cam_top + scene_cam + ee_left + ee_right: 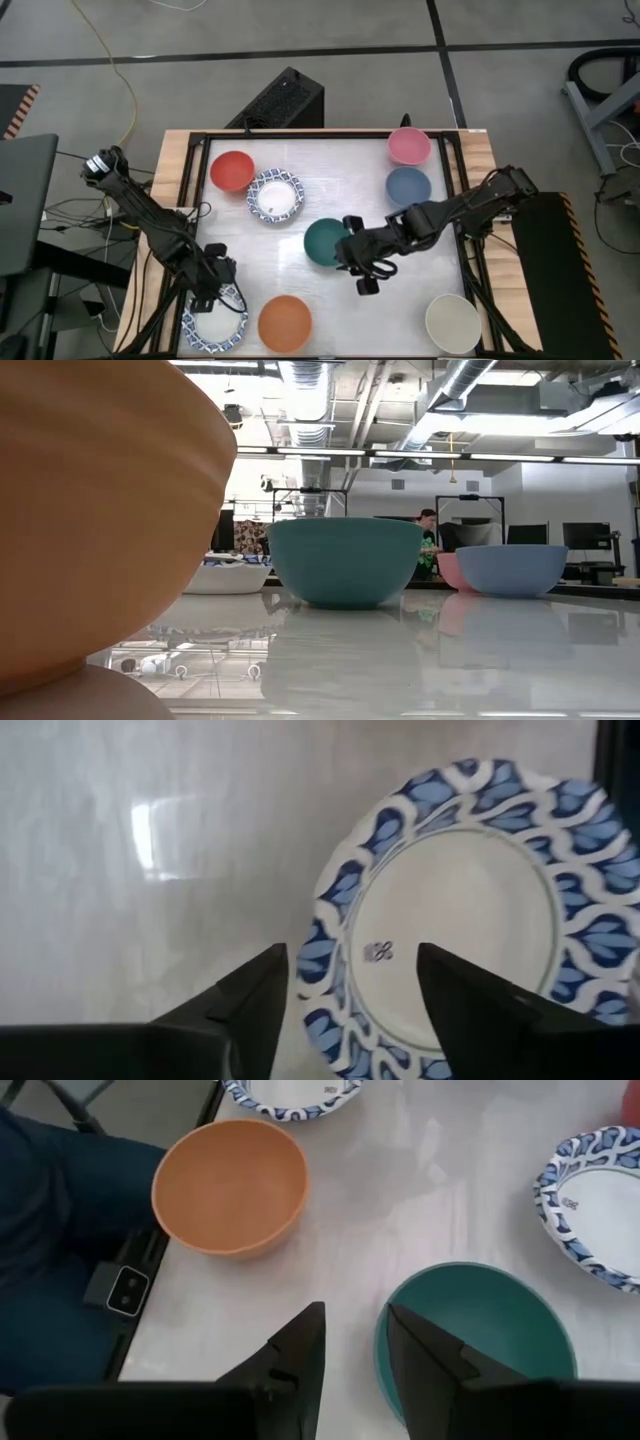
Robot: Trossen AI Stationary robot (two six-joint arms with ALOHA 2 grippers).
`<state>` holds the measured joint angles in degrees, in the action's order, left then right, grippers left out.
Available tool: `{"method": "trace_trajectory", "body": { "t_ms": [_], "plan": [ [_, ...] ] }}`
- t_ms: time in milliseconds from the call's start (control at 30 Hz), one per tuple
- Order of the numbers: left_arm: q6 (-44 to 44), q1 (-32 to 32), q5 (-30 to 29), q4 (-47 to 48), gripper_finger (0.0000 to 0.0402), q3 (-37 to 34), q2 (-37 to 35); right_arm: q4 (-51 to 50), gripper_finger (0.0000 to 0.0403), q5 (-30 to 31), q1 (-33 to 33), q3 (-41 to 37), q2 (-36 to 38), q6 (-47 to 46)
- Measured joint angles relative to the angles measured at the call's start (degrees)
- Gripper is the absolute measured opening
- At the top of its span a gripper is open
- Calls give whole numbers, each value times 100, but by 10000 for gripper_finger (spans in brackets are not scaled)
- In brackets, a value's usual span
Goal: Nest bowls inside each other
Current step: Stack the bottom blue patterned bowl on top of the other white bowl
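Note:
Six bowls stand apart on the white table, each on its base: red (232, 171), pink (409, 146), blue (408, 186), dark green (325, 242), orange (285, 322) and cream (452, 322). My right gripper (352, 262) hovers open over the dark green bowl's (470, 1330) rim on its right side. One finger is above the hollow and one is outside; the low view shows that bowl (343, 560) on the table with no gripper at it. My left gripper (350, 1010) is open above the edge of a patterned plate (470, 910) at the near left.
A second blue-and-white plate (274, 195) lies between the red and green bowls. A black frame (300, 133) runs around the table. A black box (283, 100) sits behind the far edge. Bare table lies between the orange and cream bowls. A person (428, 530) sits far off.

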<state>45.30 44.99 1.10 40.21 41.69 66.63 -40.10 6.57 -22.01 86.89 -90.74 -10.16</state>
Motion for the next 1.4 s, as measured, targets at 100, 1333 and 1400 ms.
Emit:
{"method": "trace_trajectory", "body": {
  "t_ms": [100, 1333, 1400],
  "plan": [
    [-37, 0, -56, 108, 243, 0, 4, 19, 130, 93, -12, 0, 0, 8],
    [42, -341, 628, -369, 52, -896, 9, 24, 130, 153, -10, 0, -2, -48],
    [57, -341, 649, -396, 22, -896, 9, 24, 130, 155, -10, 0, -1, -49]
  ]
}}
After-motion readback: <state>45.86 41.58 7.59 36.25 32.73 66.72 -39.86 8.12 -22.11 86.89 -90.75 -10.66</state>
